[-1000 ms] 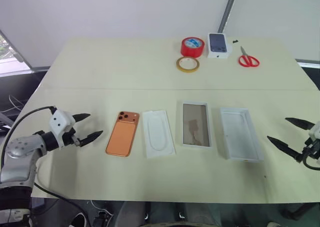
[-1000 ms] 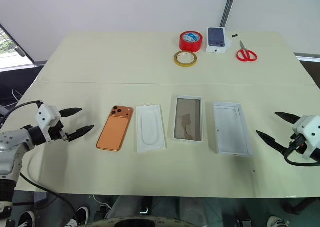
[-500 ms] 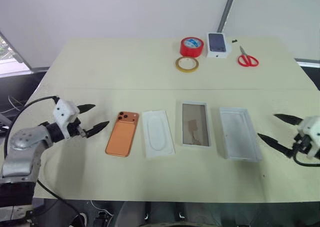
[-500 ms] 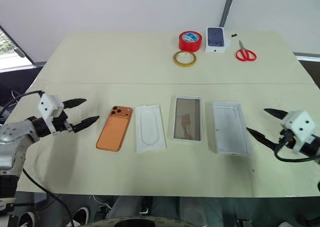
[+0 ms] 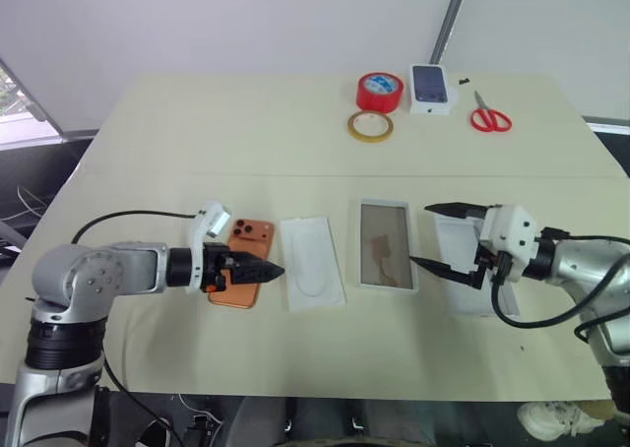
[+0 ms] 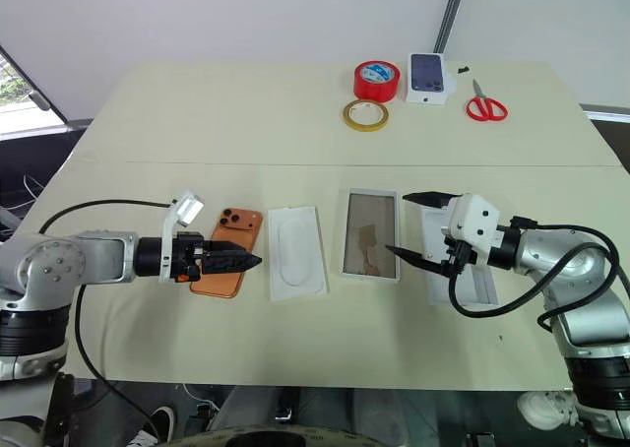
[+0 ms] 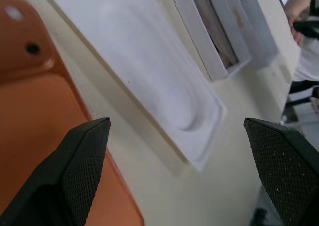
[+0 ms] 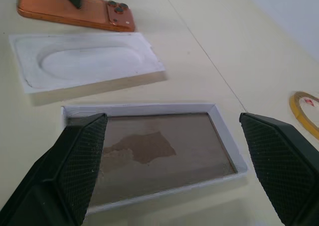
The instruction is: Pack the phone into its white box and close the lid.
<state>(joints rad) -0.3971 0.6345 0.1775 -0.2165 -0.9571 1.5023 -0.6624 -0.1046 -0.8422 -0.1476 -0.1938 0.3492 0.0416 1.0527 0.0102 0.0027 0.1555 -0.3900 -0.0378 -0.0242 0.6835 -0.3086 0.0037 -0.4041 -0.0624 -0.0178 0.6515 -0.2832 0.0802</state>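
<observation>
Look first at the white box (image 6: 370,233): it lies open near the middle of the table (image 6: 246,122), and you see just a glossy grey-brown floor inside its thin rim. To its right the lid (image 5: 471,270) lies with its hollow side up, partly covered by your right gripper (image 6: 414,229), whose two black fingers stand wide apart and grasp nothing, one over the lid's far end and one at the gap between lid and box. The flat white insert (image 6: 296,251) with its oval recess sits just left of the box. The phone (image 6: 227,252) lies on the table left of the insert, camera cluster up, outside any container; your left gripper (image 5: 258,268) hangs over its near half, released and holding nothing. At the far edge of the pale table you have a red tape roll (image 6: 376,80), a yellow tape ring (image 6: 365,115), a small white box with a phone picture (image 6: 430,77) and red scissors (image 6: 485,103), before a plain white wall. The left gripper hides the phone's lower part, but no fingertip touches it.
</observation>
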